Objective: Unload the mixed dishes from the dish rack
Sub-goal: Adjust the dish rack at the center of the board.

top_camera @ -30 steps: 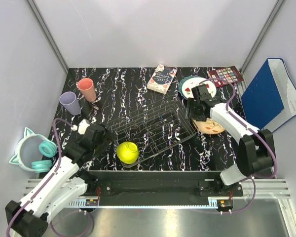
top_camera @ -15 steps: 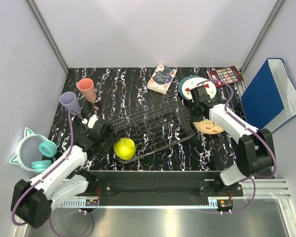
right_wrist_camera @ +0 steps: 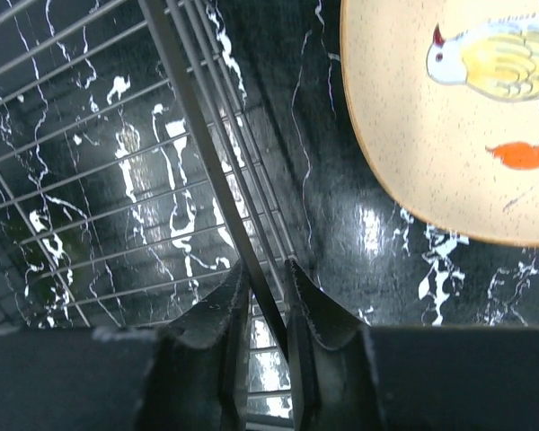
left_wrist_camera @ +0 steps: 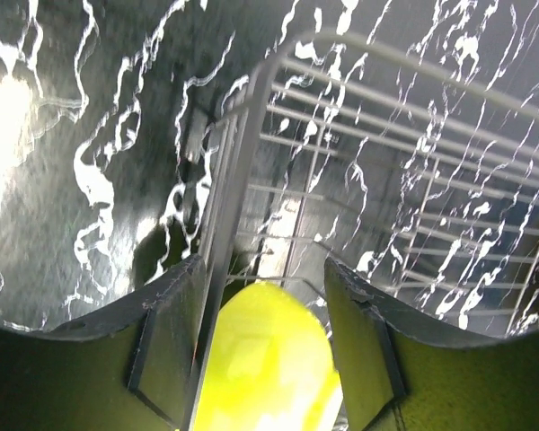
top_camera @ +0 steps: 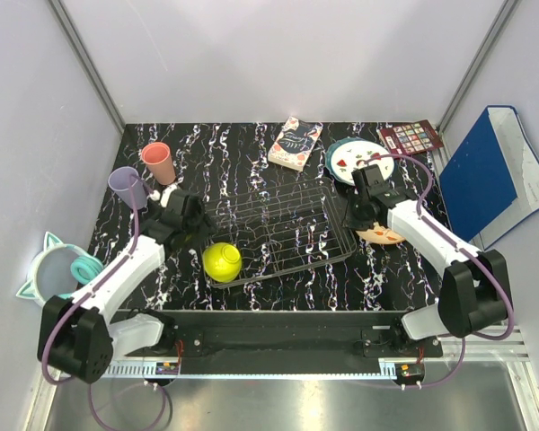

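Top external view, item count: one dish rack [top_camera: 292, 229], one yellow-green bowl [top_camera: 223, 261], one salmon-pink cup [top_camera: 157, 162], one lilac cup [top_camera: 126, 186] and three plates.

The dish rack sits mid-table [top_camera: 242, 162], long axis left to right, right end slightly farther back. The yellow-green bowl lies bottom-up in its near-left corner. Both cups stand mouth-up, far left.

The teal scalloped plate [top_camera: 334, 154] and white red-spotted plate [top_camera: 357, 160] are stacked far right. The peach plate [right_wrist_camera: 449, 153] lies flat beside the rack's right end.

The right end effector [right_wrist_camera: 265, 269] pinches the rack's rim wire. The left end effector [left_wrist_camera: 262, 269] stands about half apart, astride the left wall wire at the bowl. It grips nothing.
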You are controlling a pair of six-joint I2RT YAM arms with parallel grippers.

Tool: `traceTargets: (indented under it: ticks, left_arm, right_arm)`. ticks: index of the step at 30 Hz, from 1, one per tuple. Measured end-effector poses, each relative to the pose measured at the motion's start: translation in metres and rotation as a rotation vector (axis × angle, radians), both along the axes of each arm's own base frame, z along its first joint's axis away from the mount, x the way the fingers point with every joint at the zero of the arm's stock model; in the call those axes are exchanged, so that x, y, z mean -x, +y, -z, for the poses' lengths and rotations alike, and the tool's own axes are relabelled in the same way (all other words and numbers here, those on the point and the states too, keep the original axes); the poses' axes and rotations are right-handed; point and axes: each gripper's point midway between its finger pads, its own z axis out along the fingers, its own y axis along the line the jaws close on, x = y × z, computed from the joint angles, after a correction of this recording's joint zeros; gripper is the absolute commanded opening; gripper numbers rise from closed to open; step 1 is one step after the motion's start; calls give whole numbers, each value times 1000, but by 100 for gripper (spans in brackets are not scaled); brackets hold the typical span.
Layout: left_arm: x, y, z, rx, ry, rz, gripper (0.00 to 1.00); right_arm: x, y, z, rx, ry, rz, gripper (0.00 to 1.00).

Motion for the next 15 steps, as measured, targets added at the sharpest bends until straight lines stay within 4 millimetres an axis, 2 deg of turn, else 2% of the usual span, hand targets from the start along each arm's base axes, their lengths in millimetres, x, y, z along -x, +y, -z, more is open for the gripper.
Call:
traceTargets:
  ticks: [6,9,10,13,14,15]
  left_arm:
    - [-22,-3,-2,-17,8,31,58]
    - [-31,-5,-2,-30,16,46,57]
    - [-35,-6,-1,-32,17,50,58]
    - [-47,-6,-3,-35,13,62,71]
    - [-50,-7,-6,-33,6,65,79]
    - [-54,-6,-10,-31,-5,65,83]
  right_arm:
    - [14,-4,-1,-1,25,3,21]
    - [16,-4,-1,-1,32,8,41]
    - [16,-4,-1,-4,33,12,51]
    - [16,-3,-1,-13,33,24,63]
    - [16,-3,-2,-13,34,27,68]
    - [15,-3,-3,-13,34,29,70]
